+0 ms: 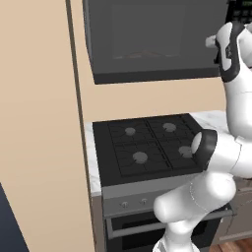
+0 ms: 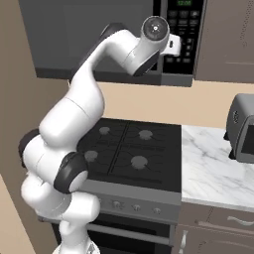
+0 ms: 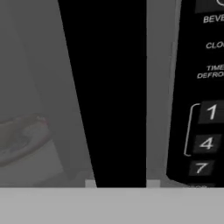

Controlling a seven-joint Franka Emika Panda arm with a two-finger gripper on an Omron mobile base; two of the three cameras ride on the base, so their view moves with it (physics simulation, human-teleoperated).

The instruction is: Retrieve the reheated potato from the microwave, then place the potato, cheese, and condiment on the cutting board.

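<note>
Up high, I have the arm [image 2: 84,99] stretched to the microwave [image 2: 99,34], which hangs over the stove [image 2: 131,149] with bare wall between the two. From the left base view the microwave's underside edge runs level well above the four burners, so the space over the cooktop is open. In the right base view a marble counter [image 2: 208,173] starts at the stove's right edge, and a silver toaster oven [image 2: 243,129] sits at its far right, well apart from the arm. A tall beige panel [image 1: 39,123] closes off the stove's left side.

My wrist is right at the seam where the microwave door [image 1: 147,34] meets the black keypad panel [image 2: 181,34]. In the hand view a black vertical bar [image 3: 109,87] stands dead centre, with the keypad [image 3: 205,113] and its digits just to its right and the grey door window [image 3: 30,87] to its left. Through that window I make out a faint round plate or turntable [image 3: 17,140] inside; I cannot tell what, if anything, lies on it. The door looks closed.

Two pale finger tips [image 3: 90,183] flank the base of the black bar, one on each side. The gripper [image 3: 121,183] is clenched on that bar, which I take to be the door handle.
</note>
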